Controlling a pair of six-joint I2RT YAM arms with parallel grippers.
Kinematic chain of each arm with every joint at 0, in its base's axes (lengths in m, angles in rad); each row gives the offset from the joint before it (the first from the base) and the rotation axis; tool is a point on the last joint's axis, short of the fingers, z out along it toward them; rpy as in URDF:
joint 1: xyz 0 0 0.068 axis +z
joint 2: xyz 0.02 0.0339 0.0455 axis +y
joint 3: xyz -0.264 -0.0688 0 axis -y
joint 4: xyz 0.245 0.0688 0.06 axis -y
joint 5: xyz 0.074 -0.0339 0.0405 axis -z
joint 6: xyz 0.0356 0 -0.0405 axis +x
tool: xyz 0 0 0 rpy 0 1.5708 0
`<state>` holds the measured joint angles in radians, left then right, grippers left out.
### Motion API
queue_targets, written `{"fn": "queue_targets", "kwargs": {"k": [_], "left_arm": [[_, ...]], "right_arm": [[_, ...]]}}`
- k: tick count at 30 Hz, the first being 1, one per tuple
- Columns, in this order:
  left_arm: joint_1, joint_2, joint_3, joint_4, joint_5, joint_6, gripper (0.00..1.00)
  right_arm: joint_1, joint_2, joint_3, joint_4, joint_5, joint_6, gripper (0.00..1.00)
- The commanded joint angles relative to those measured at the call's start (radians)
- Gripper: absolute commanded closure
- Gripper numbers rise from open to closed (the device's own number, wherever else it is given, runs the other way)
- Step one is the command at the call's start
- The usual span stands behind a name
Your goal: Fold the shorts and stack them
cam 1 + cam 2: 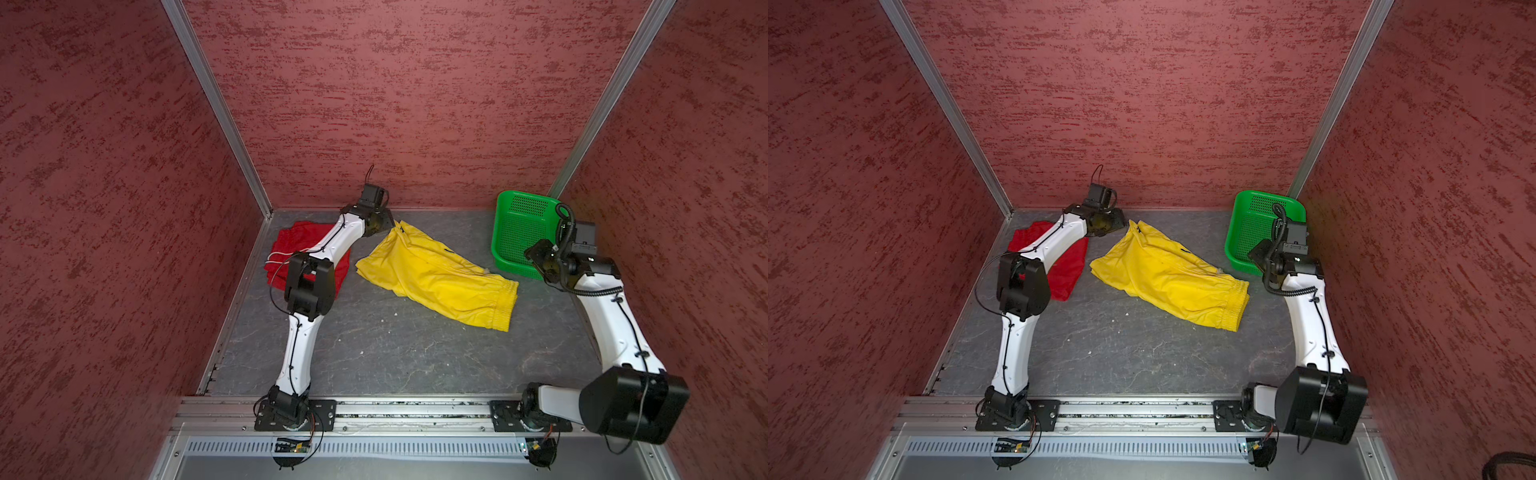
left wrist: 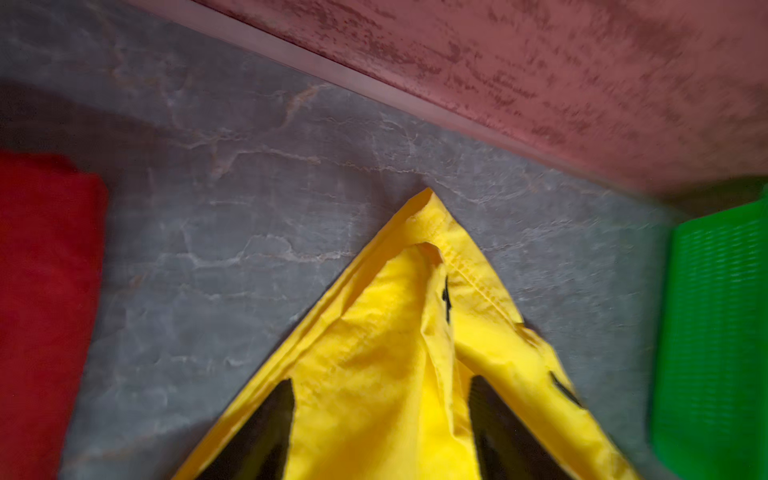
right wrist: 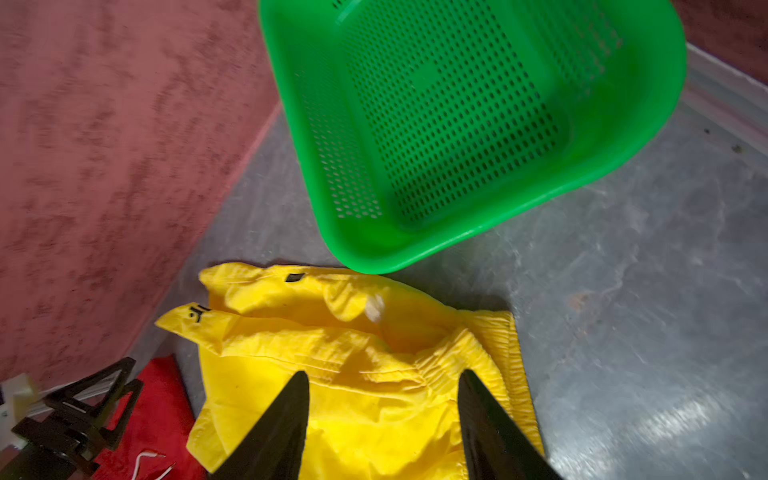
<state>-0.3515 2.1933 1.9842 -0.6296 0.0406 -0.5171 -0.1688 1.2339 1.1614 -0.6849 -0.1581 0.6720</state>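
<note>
Centrally on the grey counter (image 1: 374, 353) lie the yellow shorts (image 1: 436, 278), loosely folded and wrinkled. Their elastic waistband (image 1: 494, 303) points toward the near right, and one leg corner points toward the back wall (image 1: 415, 104). A small dark logo (image 1: 448, 251) shows on the upper layer.

The red shorts (image 1: 291, 239) sit bunched at the far left, apart from the yellow pair and partly hidden under the left arm (image 1: 332, 245) in both top views. Their white drawstring (image 1: 276, 255) trails out at the left edge.

The left jaws are spread at the far corner of the yellow shorts. In the left wrist view a ridge of yellow cloth (image 2: 382, 332) runs between the two black fingers (image 2: 266, 432); whether they touch it I cannot tell.

The right jaws are also spread. In both top views they hang just in front of the basket (image 1: 519, 232), clear of the waistband end. The right wrist view looks past its fingers (image 3: 490, 428) onto the gathered waistband (image 3: 478, 345). The green basket stands tilted in the far right corner, just beside the yellow shorts.
</note>
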Motion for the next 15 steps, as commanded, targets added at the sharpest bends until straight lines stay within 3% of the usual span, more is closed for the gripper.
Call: {"fn": "queue_targets", "kwargs": {"k": [1,4,8,12,15], "left_arm": [[-0.006,-0.144,-0.176,0.127,0.081,-0.027,0.53],[-0.006,-0.206,-0.342,0.180,0.096,-0.069,0.67],[-0.004,-0.185,-0.418,0.154,0.104,-0.087,0.82],[-0.001,-0.141,-0.447,0.126,0.098,-0.088,0.88],[0.004,-0.129,-0.479,0.127,0.094,-0.096,0.90]], "right_arm": [[0.072,-0.095,-0.117,0.145,-0.093,0.006,0.47],[0.194,-0.141,-0.216,0.242,-0.083,0.046,0.50],[0.348,-0.085,-0.303,0.352,-0.066,0.089,0.53],[0.465,0.024,-0.341,0.456,-0.048,0.119,0.54],[0.498,0.086,-0.373,0.514,-0.052,0.146,0.54]]}}
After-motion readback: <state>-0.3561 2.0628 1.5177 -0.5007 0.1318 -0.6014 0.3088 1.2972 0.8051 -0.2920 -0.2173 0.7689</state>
